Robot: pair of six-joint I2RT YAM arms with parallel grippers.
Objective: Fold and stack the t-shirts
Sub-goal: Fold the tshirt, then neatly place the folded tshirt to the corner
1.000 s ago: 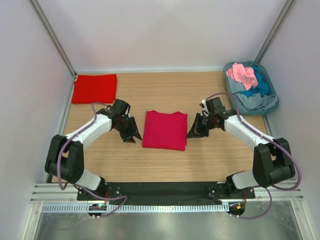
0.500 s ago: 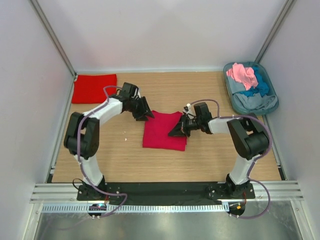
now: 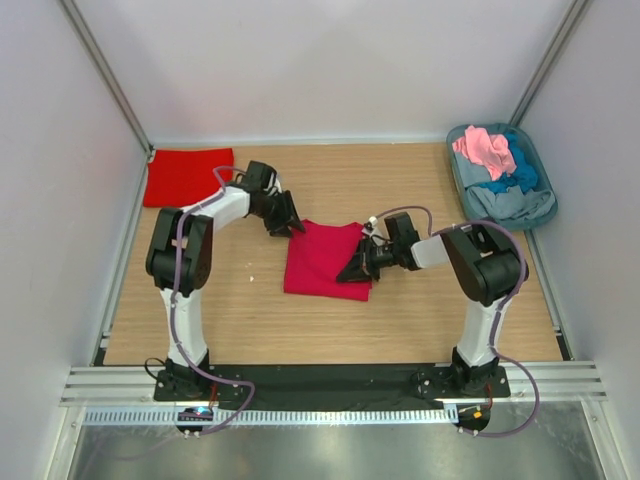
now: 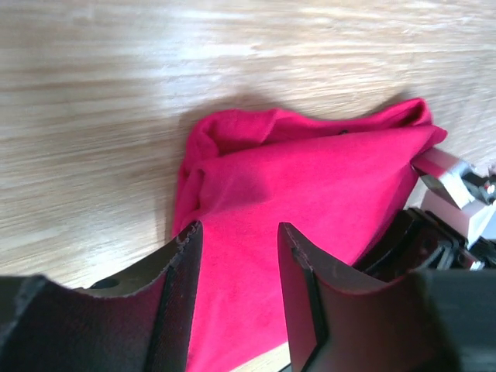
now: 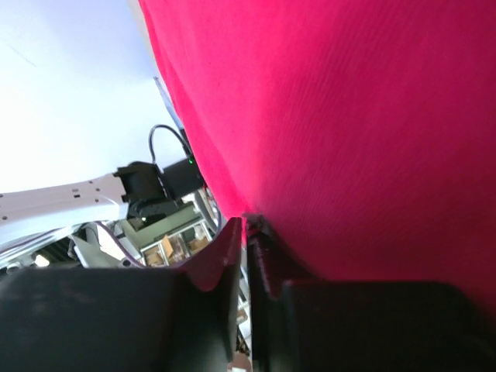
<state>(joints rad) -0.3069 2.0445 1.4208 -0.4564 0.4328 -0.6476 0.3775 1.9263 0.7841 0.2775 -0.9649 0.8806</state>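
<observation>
A crimson t-shirt (image 3: 322,262) lies folded in the middle of the table. Its far edge is rumpled in the left wrist view (image 4: 310,178). My left gripper (image 3: 290,222) is at the shirt's far left corner, jaws open, with the cloth showing between the fingers (image 4: 236,229). My right gripper (image 3: 355,270) is at the shirt's right edge, nearly shut over the cloth. The crimson cloth fills the right wrist view (image 5: 349,116) above the nearly closed fingers (image 5: 246,221). A scarlet t-shirt (image 3: 187,175) lies folded flat at the far left corner.
A grey-blue oval tub (image 3: 540,212) stands at the far right, holding pink (image 3: 485,150), blue (image 3: 520,175) and grey (image 3: 495,203) shirts in a heap. White walls close in the table on three sides.
Both grippers moved in from beside the crimson shirt. The left went to its far left corner. The right moved over its right edge, which has shifted inward.
</observation>
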